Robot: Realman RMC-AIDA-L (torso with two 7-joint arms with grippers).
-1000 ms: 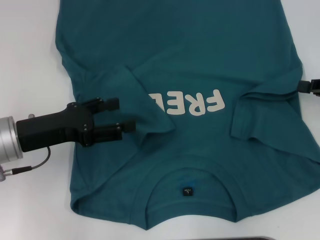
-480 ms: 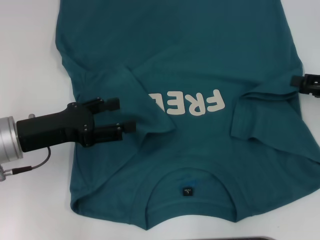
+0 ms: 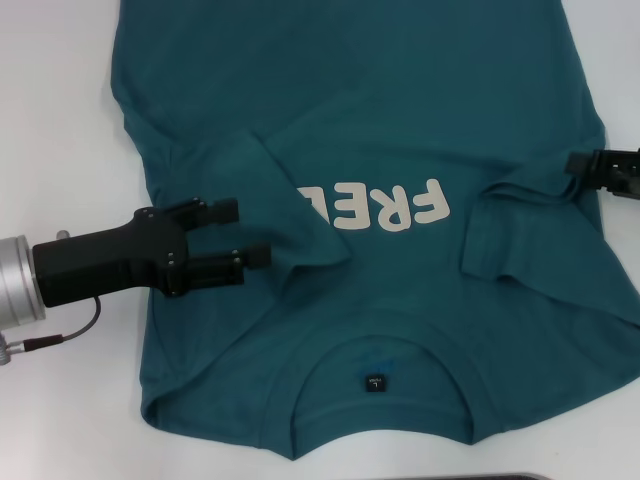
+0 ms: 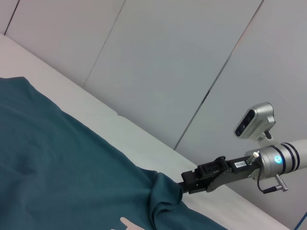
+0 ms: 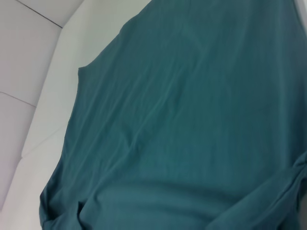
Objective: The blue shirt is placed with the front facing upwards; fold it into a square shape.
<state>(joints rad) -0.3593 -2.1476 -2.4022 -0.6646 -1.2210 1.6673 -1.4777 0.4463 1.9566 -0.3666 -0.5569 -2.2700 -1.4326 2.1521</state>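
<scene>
The blue shirt [image 3: 380,110] lies flat on the white table, front up, with its collar [image 3: 385,350] and black neck label [image 3: 373,383] nearest me. Both sleeves are folded inward; the left one [image 3: 290,200] covers the end of the cream "FREE" lettering [image 3: 400,205]. My left gripper [image 3: 248,232] is open, just above the folded left sleeve's edge, holding nothing. My right gripper [image 3: 582,168] reaches in at the shirt's right edge by the right sleeve fold [image 3: 510,235]; it also shows in the left wrist view [image 4: 184,186] against the cloth edge. The right wrist view shows shirt cloth [image 5: 182,120], with table and wall at the left.
The white table [image 3: 60,120] shows on both sides of the shirt. A dark strip [image 3: 500,477] lies at the near table edge. Pale wall panels [image 4: 168,62] stand behind the table. The shirt's hem runs out of the head view at the far side.
My right gripper has moved inward, to the left, over the shirt's right edge. The left gripper and the shirt have hardly moved.
</scene>
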